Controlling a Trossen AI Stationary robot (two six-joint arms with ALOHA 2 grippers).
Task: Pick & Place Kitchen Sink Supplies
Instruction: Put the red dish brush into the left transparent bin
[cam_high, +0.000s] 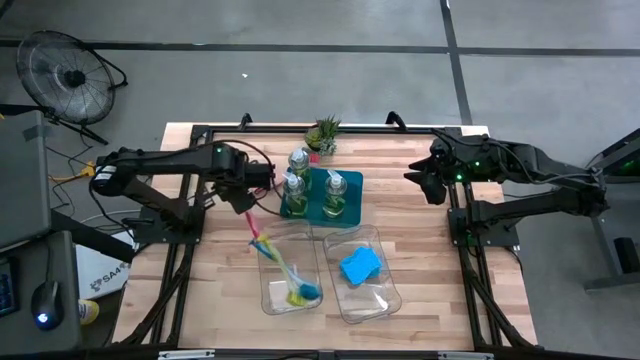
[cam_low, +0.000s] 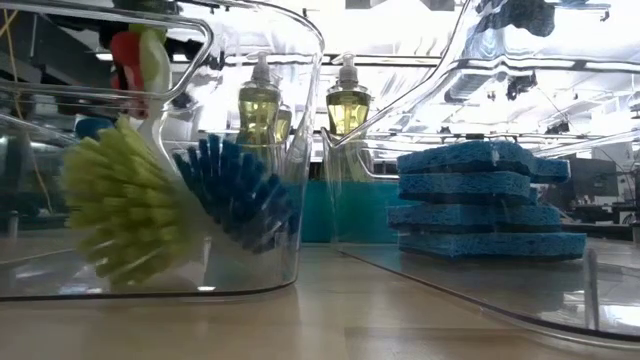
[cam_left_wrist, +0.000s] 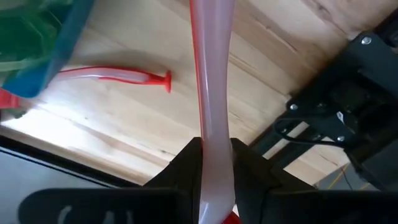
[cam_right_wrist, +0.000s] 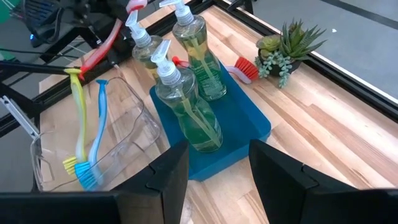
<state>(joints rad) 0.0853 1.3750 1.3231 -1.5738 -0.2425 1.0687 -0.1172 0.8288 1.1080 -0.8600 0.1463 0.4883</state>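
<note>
High view: left end effector sits left of the teal tray, pinching the red brush, whose handle slants toward the left bin. That bin holds a yellow brush and a blue brush. Three soap bottles stand on the tray; sponges lie in the right bin. Right end effector waits near the surface's right edge, fingers spread, holding nothing. Low view: yellow and blue bristle heads press against the bin wall; sponges are stacked beside. Left wrist view: fingers pressed onto the pink-red handle; a second red brush lies on the wood. Right wrist view: open fingers frame the bottles; a plant stands beyond.
</note>
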